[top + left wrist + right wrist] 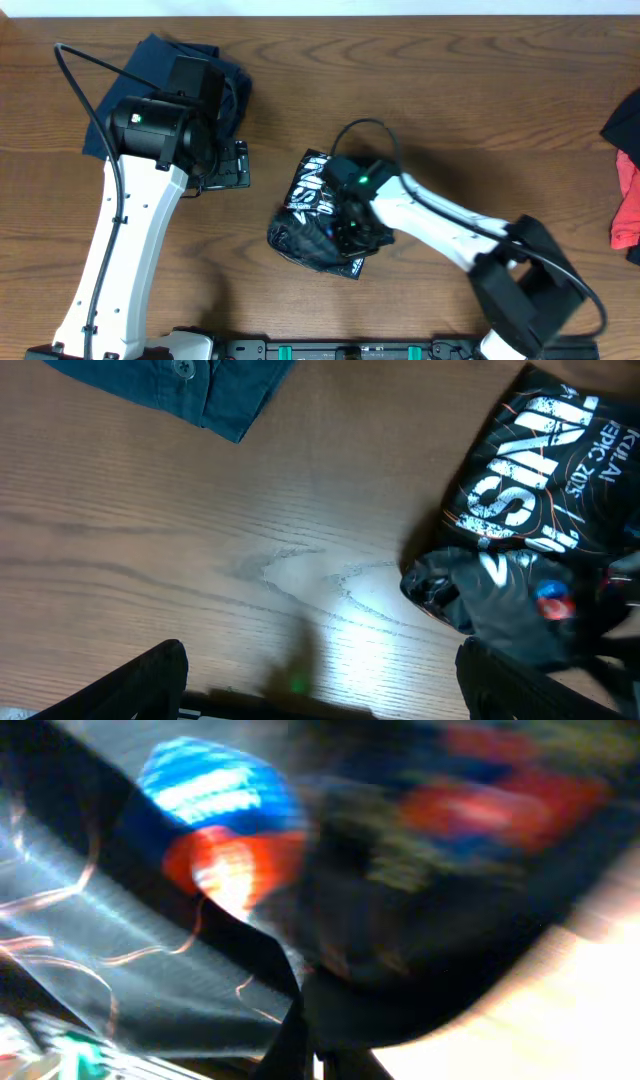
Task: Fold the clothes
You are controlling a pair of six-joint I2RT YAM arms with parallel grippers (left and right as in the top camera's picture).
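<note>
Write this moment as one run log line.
left claw: open, idle | right claw: shut on jersey | jersey: bunched, unfolded

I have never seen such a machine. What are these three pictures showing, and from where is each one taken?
Two white robot arms work at a wooden table. One picture looks down from above; the other two come from small cameras on each arm's wrist. In the middle lies a bunched black jersey with white lettering. The right tool is down in its folds and shut on the cloth; its own camera, pressed close, shows only blurred fabric. The left tool hangs open above bare wood, holding nothing. A dark blue denim garment lies at the far left, a red garment at the right edge.
</note>
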